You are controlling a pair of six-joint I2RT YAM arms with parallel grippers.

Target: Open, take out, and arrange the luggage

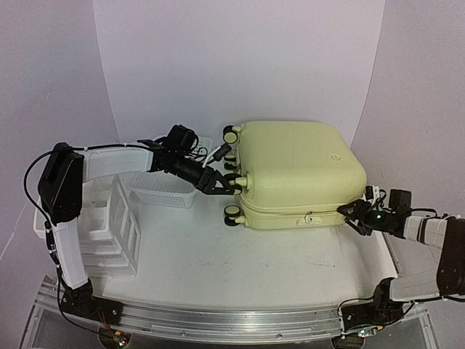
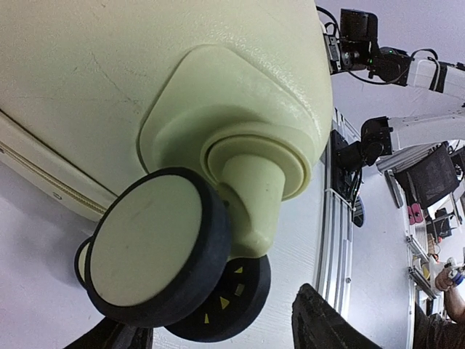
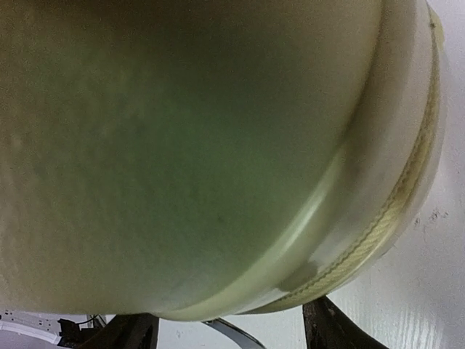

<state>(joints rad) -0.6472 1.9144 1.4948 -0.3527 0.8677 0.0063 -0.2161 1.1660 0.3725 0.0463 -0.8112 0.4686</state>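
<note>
The yellow suitcase [image 1: 298, 171] lies flat and shut, right of the table's middle. The left claw [image 1: 224, 186] sits at a wheel [image 2: 149, 243] on the left end. It isn't squeezing. The right claw [image 1: 356, 217] is spread apart at the near right corner. Best to hold the case still and then find the zip [image 1: 305, 216].

Pale yellow luggage [image 1: 298, 171] — black-and-cream wheels [image 2: 149, 247]

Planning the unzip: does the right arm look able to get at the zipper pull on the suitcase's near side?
Probably yes. The right end effector sits at the suitcase's near right corner, and the zipper pull lies along that same seam, with nothing visible in between.
</note>
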